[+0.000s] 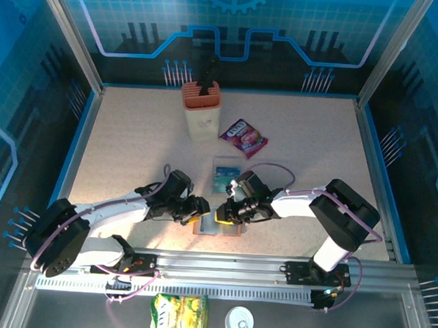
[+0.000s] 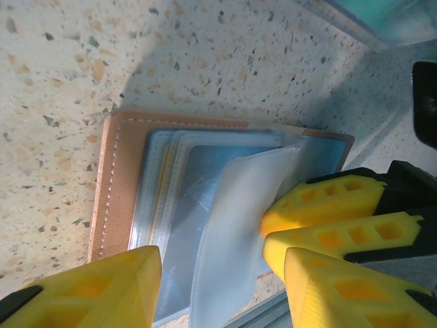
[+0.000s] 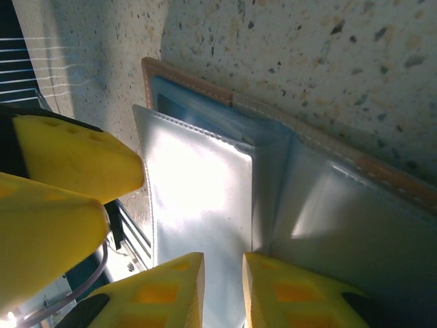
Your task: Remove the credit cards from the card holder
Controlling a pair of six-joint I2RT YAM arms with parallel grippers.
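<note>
The salmon-brown card holder (image 1: 214,227) lies open near the table's front edge, between both grippers. Its grey-blue clear sleeves (image 2: 198,198) fan out, and a yellowish edge shows through the left ones. My right gripper (image 3: 223,260) is part open at one raised clear sleeve (image 3: 198,184), which curls up to its fingers (image 2: 321,205). My left gripper (image 2: 222,263) stands open over the holder's left edge with nothing between its fingers. In the top view the left gripper (image 1: 201,206) and right gripper (image 1: 224,208) almost meet. Teal-blue credit cards (image 1: 226,173) lie on the table just behind the holder.
A purple snack packet (image 1: 243,136) lies further back. A beige container (image 1: 200,111) with an orange insert stands at the back. The metal rail (image 1: 221,263) runs along the front edge, right below the holder. The left gripper's fingers (image 3: 75,164) crowd the right gripper's left side.
</note>
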